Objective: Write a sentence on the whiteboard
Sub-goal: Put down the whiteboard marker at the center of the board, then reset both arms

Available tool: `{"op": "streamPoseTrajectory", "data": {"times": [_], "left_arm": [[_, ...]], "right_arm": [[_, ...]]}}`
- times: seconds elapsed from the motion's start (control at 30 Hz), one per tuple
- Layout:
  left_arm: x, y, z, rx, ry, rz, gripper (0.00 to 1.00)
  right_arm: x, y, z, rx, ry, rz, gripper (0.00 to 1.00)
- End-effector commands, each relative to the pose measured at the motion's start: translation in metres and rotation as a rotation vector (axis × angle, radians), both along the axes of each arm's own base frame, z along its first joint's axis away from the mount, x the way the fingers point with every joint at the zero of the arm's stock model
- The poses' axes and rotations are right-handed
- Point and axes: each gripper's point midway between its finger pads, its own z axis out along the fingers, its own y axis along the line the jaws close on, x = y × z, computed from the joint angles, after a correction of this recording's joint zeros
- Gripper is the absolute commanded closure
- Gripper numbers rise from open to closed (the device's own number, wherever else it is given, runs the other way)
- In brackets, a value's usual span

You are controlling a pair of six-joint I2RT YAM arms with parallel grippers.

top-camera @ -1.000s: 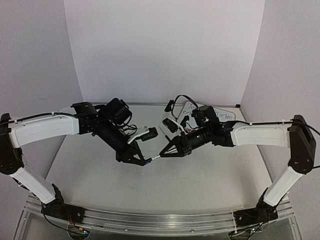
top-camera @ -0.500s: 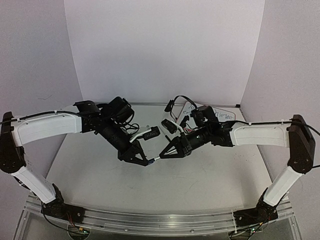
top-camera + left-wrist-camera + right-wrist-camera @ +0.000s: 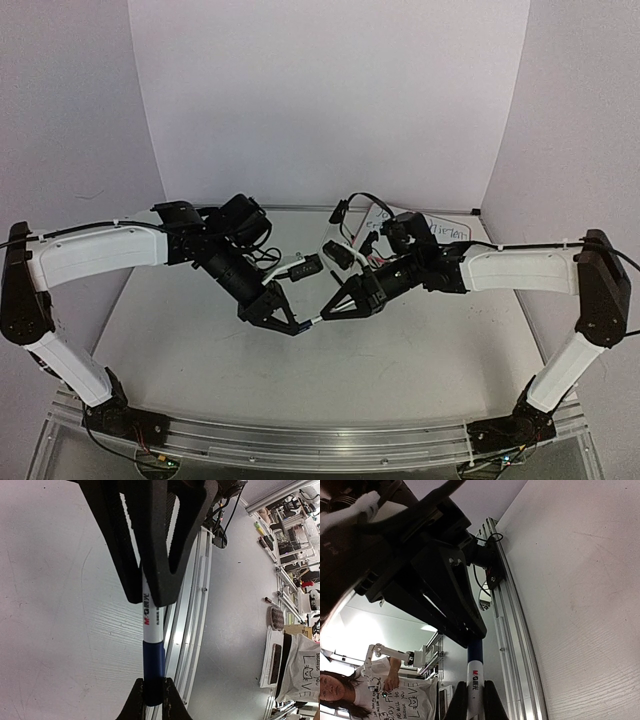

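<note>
White panels [image 3: 320,100] enclosed a pale table [image 3: 400,370] on three sides, and an aluminium rail [image 3: 300,437] ran along the table's near edge. In the top view both arms reached inward and met near the centre of the frame.

A marker [image 3: 312,319] spanned the gap between the two claws. It had a white barrel and one blue end. The left gripper [image 3: 287,324] was clamped on the blue end. In the left wrist view its fingertips closed on that blue section at the bottom edge of the frame [image 3: 152,695]. The right gripper [image 3: 335,309] was clamped on the white barrel. In the right wrist view its fingers pinched the barrel at the bottom edge [image 3: 473,700], just below the red printed logo. Each wrist view also showed the opposite claw gripping the marker [image 3: 152,630] further up the frame.

The whiteboard [image 3: 447,231] lay at the back of the table, right of centre in the top view, and the right arm covered part of it. The sentence [image 3: 450,233] appeared on it as dark handwritten marks too small to read.

A person [image 3: 350,695] in a white lettered shirt occupied the lower left of the right wrist view.
</note>
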Motion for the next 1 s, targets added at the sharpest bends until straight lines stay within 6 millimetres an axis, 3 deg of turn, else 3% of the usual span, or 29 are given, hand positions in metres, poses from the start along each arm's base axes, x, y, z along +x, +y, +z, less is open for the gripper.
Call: {"op": "streamPoseTrajectory", "data": {"times": [0.0, 0.2, 0.3, 0.47, 0.57, 0.73, 0.97], "left_arm": [[0.024, -0.052, 0.088, -0.373, -0.215, -0.026, 1.0], [0.021, -0.049, 0.082, -0.349, -0.21, -0.032, 1.0], [0.019, -0.033, 0.059, -0.224, -0.193, -0.018, 0.96], [0.039, 0.014, 0.015, -0.038, -0.225, 0.201, 0.31], [0.059, 0.046, 0.003, 0.017, -0.226, 0.372, 0.11], [0.102, 0.087, 0.0, 0.034, -0.215, 0.666, 0.03], [0.151, 0.12, -0.005, 0.036, -0.223, 0.921, 0.01]], "right_arm": [[-0.019, 0.019, 0.034, 0.12, -0.102, 0.072, 1.0], [-0.02, 0.019, 0.033, 0.119, -0.107, 0.056, 1.0], [-0.009, 0.015, 0.026, 0.085, -0.138, -0.018, 1.0], [0.042, -0.015, -0.021, -0.109, -0.18, -0.278, 1.0], [0.074, -0.036, -0.056, -0.269, -0.185, -0.438, 1.0], [0.097, -0.05, -0.099, -0.42, -0.176, -0.541, 1.0], [0.122, -0.075, -0.128, -0.521, -0.168, -0.649, 0.78]]}}
